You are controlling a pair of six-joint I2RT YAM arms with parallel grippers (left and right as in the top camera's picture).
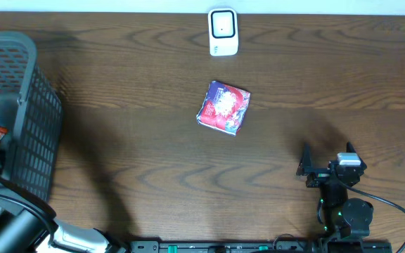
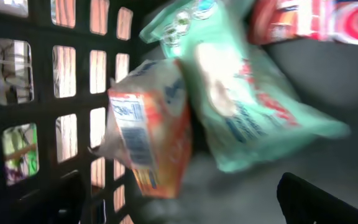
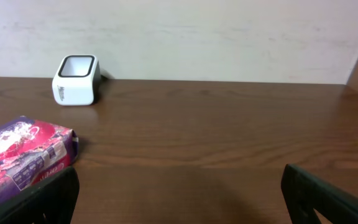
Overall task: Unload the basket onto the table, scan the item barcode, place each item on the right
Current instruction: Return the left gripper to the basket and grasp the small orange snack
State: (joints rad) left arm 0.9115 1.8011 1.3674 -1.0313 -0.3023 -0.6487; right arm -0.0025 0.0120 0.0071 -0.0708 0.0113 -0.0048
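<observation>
Along the far edge of the brown bench (image 1: 153, 70) stands one white scanner (image 1: 223, 31), upright. One purple packet (image 1: 223, 107) lies flat a little nearer the robot, apart from the scanner, and these are the only two loose things on the wood. At the left end stands one grey-green mesh basket (image 1: 27, 91). The left wrist view looks inside it and shows three packets. They are an orange pack (image 2: 148, 143) with a white printed panel, a mint-green packet (image 2: 241, 106) just beside it and overlapping it in view, and a red packet (image 2: 291, 18) cut off by the top right corner. That picture is blurred, so the print on the panel may be a barcode, though I cannot tell. The left pincer (image 2: 185, 208) hangs before these packets with both fingers spread wide, grasping nothing. The right pincer (image 1: 328, 156) sits at the front right of the bench, well apart from the purple packet, likewise released and empty — its two dark fingers (image 3: 42, 199) frame the scanner and the packet ahead.
</observation>
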